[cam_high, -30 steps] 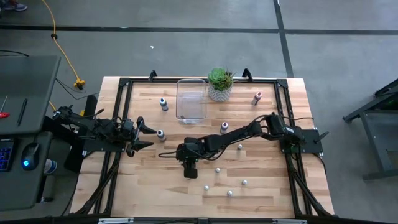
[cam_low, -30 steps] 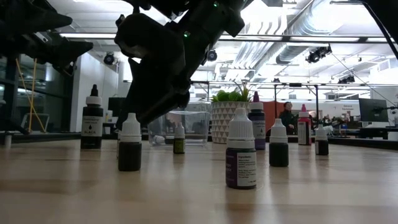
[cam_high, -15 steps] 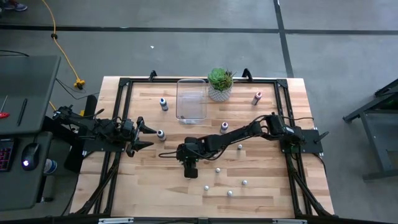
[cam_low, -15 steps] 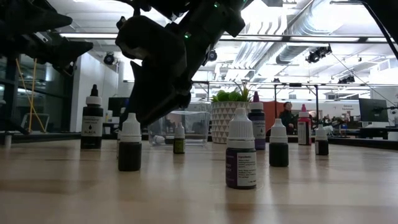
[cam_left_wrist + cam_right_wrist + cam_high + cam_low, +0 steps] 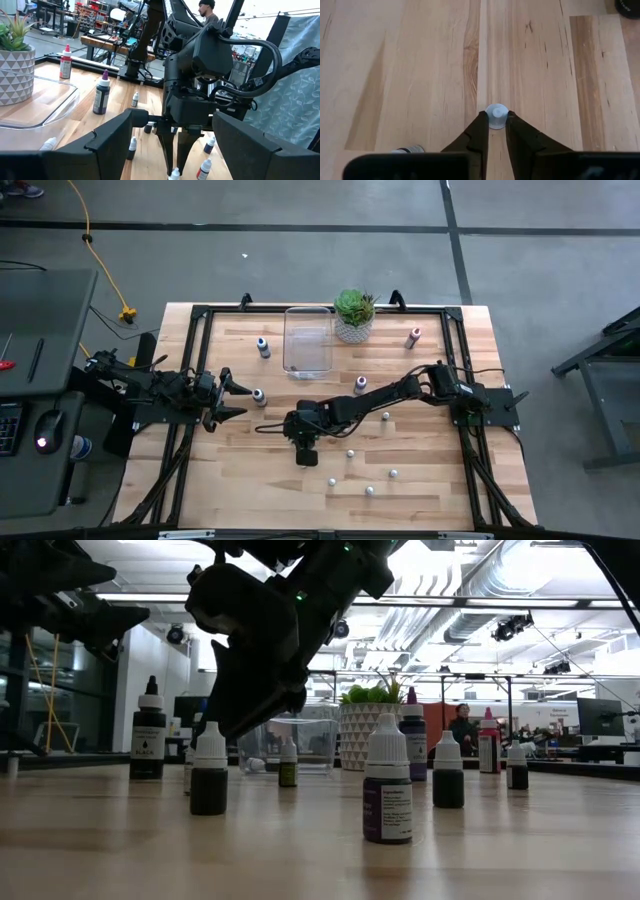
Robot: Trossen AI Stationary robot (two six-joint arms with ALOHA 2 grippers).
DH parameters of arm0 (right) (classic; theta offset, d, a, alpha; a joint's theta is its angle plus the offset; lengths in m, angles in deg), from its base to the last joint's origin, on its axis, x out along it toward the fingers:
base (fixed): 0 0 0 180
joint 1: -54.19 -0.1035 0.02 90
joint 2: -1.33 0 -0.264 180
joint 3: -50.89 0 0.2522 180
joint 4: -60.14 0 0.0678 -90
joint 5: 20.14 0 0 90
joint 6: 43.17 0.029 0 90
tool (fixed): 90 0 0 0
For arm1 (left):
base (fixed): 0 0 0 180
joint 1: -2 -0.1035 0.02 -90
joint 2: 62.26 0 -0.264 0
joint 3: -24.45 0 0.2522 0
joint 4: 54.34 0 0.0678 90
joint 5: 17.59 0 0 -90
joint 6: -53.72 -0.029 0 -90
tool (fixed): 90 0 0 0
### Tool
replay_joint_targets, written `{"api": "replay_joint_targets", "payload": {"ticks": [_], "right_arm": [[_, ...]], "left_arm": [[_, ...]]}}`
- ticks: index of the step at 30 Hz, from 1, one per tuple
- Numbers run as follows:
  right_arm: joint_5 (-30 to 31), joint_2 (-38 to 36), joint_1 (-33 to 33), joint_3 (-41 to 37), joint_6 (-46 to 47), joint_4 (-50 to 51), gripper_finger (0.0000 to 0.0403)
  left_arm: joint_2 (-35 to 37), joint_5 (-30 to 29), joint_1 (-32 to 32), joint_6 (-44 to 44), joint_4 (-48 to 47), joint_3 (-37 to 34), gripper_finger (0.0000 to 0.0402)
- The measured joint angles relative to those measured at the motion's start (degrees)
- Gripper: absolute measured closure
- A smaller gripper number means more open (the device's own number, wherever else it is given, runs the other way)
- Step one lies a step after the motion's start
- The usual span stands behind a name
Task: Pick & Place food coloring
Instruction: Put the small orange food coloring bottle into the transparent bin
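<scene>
Several small food coloring bottles stand upright on their bases across the wooden table (image 5: 230,480), such as those in the high view (image 5: 350,453) (image 5: 360,385) (image 5: 414,337). My right gripper (image 5: 305,452) is at the table's middle, pointing down and shut on one white-capped bottle (image 5: 496,112). That bottle shows in the low view (image 5: 209,780) and, by its cap, in the left wrist view (image 5: 174,173). My left gripper (image 5: 228,396) is open and empty at the table's left. It points toward the right, just short of another bottle (image 5: 259,395). My right gripper pinches the bottle's white cap (image 5: 496,107) between its two fingers (image 5: 481,127), at their free ends. The fingers come from above, pointing down. The bottle is upright with its base on the table.
A clear rectangular bin (image 5: 308,340) lies at the far middle, with a green succulent in a white pot (image 5: 354,314) beside it on the right. Loose bottles stand near the right gripper toward the near right (image 5: 332,480) (image 5: 369,490) (image 5: 393,474). A black frame (image 5: 200,320) borders the table.
</scene>
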Motion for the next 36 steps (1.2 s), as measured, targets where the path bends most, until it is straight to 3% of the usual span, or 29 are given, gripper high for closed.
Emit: {"api": "replay_joint_targets", "payload": {"ticks": [29, 36], "right_arm": [[1.62, -0.04, 0.00, 0.17, -0.11, 0.32, 0.0370], [3.99, -0.21, 0.47, 7.64, -2.60, 9.93, 0.0366]], "left_arm": [[0.02, -0.02, 0.00, 0.00, 0.00, 0.00, 0.0130], [0.01, -0.02, -0.02, 0.00, 0.00, 0.00, 0.0130]]}}
